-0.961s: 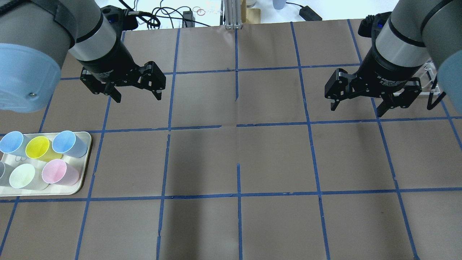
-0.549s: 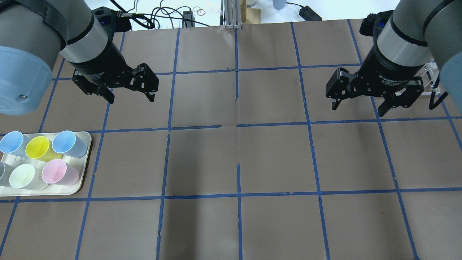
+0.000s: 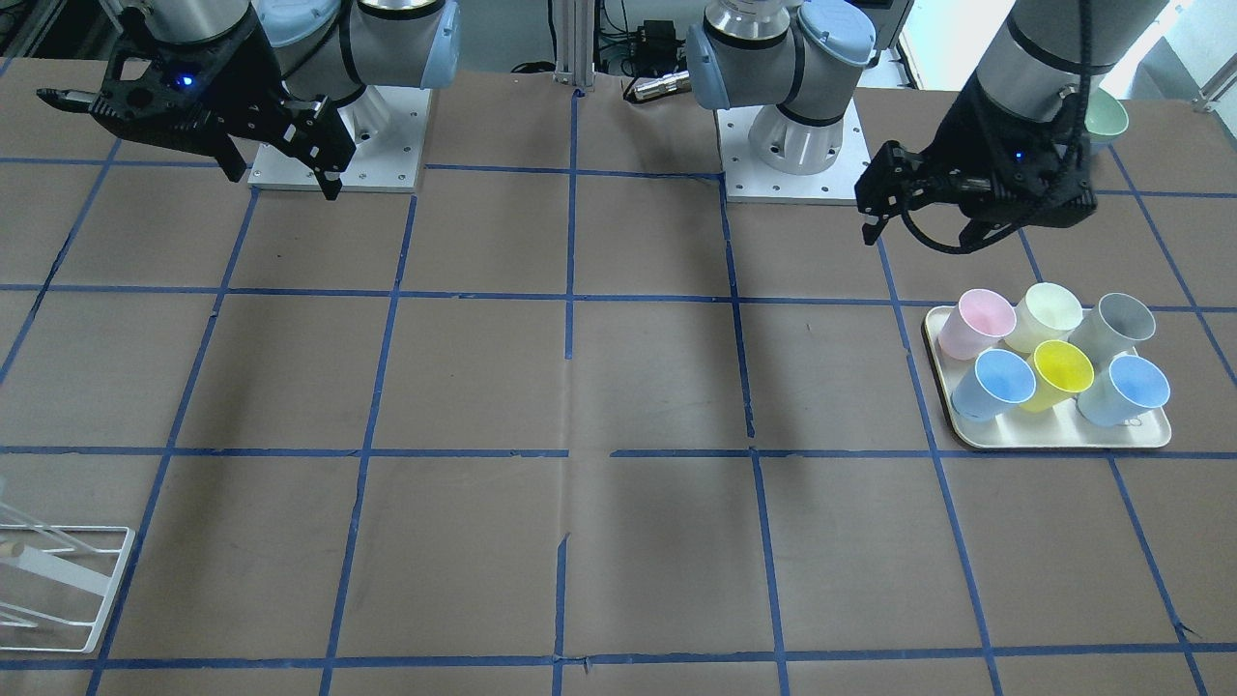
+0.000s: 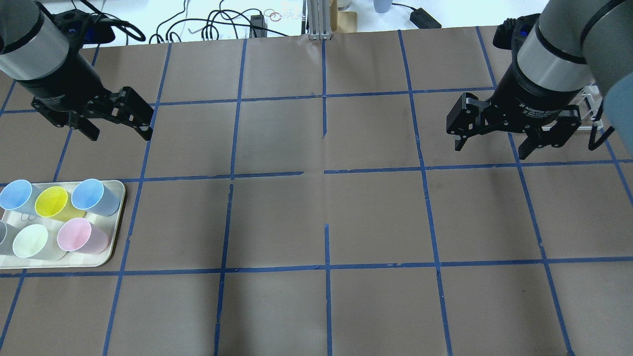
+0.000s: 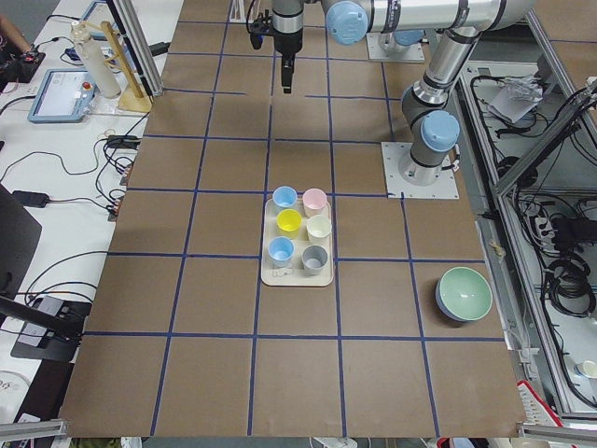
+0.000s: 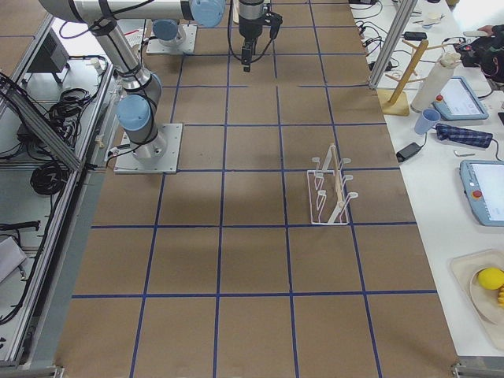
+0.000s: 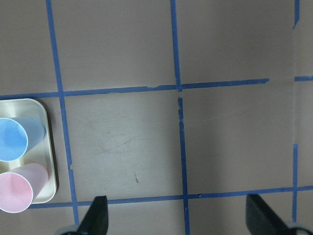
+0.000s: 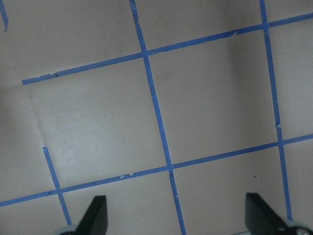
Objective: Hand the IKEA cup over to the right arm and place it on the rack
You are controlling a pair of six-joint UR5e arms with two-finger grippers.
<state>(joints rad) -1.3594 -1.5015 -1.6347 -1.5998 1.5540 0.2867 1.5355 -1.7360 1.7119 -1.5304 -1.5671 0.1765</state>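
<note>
IKEA cup (image 3: 1121, 324) stood upright in the tray's (image 3: 1053, 442) robot-side outer corner, just beside the cream cup (image 3: 1049, 309). Left gripper (image 4: 120, 133) hovered off the tray, fingers spread, empty. Right gripper (image 4: 490, 147) fingers spread too. Judgement: descend from above, straddle the grey rim only, avoid the neighbours.

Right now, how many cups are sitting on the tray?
6, all on the tray. Front-facing view, upper row: pink cup, cream-yellow cup, grey IKEA cup. Lower row: light blue cup, yellow cup, second light blue cup. None appears hidden.
</note>
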